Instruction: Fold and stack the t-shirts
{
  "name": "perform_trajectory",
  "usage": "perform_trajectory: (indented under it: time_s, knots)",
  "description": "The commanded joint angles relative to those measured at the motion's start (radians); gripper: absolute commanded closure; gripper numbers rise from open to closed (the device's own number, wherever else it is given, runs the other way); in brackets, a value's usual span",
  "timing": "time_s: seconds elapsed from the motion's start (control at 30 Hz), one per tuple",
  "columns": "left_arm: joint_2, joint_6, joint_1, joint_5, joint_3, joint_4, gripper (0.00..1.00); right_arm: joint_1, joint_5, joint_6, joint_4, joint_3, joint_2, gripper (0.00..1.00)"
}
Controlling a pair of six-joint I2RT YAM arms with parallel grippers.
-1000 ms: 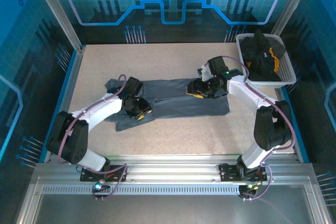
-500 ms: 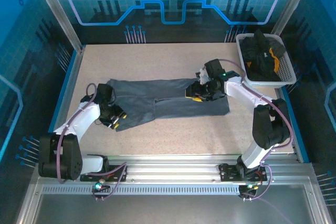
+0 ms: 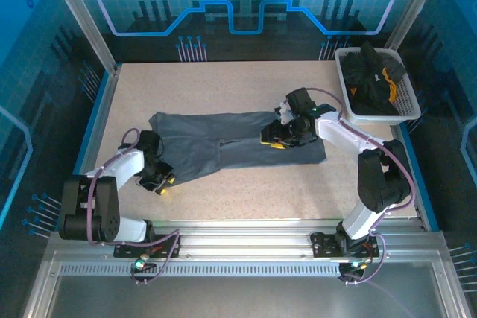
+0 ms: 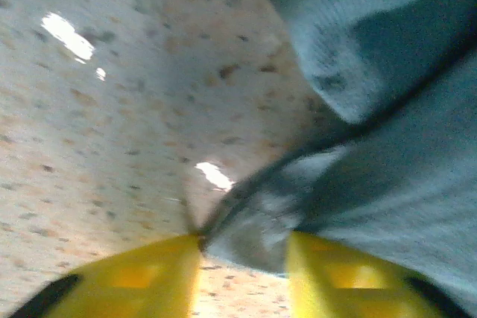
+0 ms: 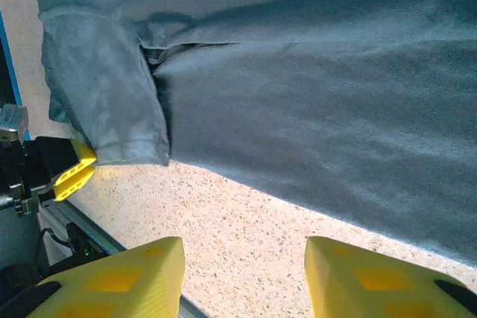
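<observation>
The slate-grey t-shirt [image 3: 237, 146] is spread mid-tabletop. The left hand [image 3: 161, 181] has been moved to its near-left corner and is closing on the hem; the right hand [image 3: 274, 139], held released above, hasn't shifted.

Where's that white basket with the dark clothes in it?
In the overhead view the white mesh basket sits at the table's far right corner, beyond the right arm, holding black t-shirts, one with an orange patch; the grey t-shirt lies spread out mid-table.
</observation>
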Motion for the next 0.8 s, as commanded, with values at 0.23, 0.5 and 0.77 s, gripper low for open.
perform_trajectory:
  time_s: [0.23,0.5,0.77]
  knots:
    - [-0.126,-0.107,-0.016,0.045,-0.034,0.08,1.0,0.012,-0.002,0.004,0.005,-0.008,-0.031,0.52]
    - [-0.309,-0.188,-0.057,0.084,-0.099,-0.009,1.0,0.013,-0.01,0.002,0.018,0.001,-0.003,0.52]
    - [-0.379,-0.219,-0.117,0.053,-0.118,-0.072,1.0,0.013,-0.02,-0.005,0.017,0.026,0.033,0.53]
